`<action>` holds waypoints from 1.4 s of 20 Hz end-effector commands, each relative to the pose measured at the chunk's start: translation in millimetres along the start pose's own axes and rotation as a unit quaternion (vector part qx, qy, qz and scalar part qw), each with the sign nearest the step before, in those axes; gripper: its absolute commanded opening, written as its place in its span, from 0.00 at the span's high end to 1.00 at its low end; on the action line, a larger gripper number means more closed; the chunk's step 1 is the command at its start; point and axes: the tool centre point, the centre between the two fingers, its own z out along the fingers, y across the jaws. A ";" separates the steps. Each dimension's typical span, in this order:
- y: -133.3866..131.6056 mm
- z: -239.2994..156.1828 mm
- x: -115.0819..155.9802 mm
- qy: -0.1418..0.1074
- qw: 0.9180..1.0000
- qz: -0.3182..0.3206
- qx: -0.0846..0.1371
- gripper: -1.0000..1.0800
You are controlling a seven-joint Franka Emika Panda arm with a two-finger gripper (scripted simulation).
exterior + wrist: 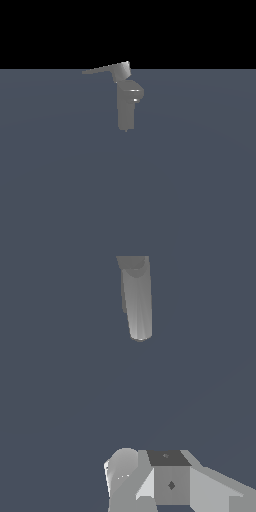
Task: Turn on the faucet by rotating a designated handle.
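The faucet [126, 107] stands upright on the grey bench [60, 190], near the middle of the exterior view and toward the far edge of the surface, with its rounded bulge facing the exterior view's right and a thin pin showing at its foot. On top sits a short cap, slightly tilted, from which the handle [102, 69] runs out toward the exterior view's left, tapering to a narrow tip; that long flat lever is the natural place to push, since a contact near the tip would give the most turning effect about the cap. No arm appears in the exterior view, so the robot is evidently not close to the fixture from that angle. In the wrist view a pale cylindrical shape [137, 301] appears ahead of the camera; whether it is the handle or the faucet body cannot be settled. The hand [165, 481] shows only as blocky grey parts at the frame's edge, well apart from that shape, and whether its fingers are apart or together cannot be told. The handle appears untouched, so the turn is judged not yet begun.
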 end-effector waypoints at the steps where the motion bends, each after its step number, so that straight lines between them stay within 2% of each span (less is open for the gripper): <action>1: 0.0 0.0 0.0 0.000 1.000 0.000 0.000 1.00; 13: 0.4 -6.4 -1.2 0.001 1.000 -0.001 -0.018 1.00; 21: -1.4 -9.4 11.6 -0.002 1.000 0.020 -0.005 1.00; 28: -5.1 -13.9 40.9 -0.012 0.997 0.068 0.022 1.00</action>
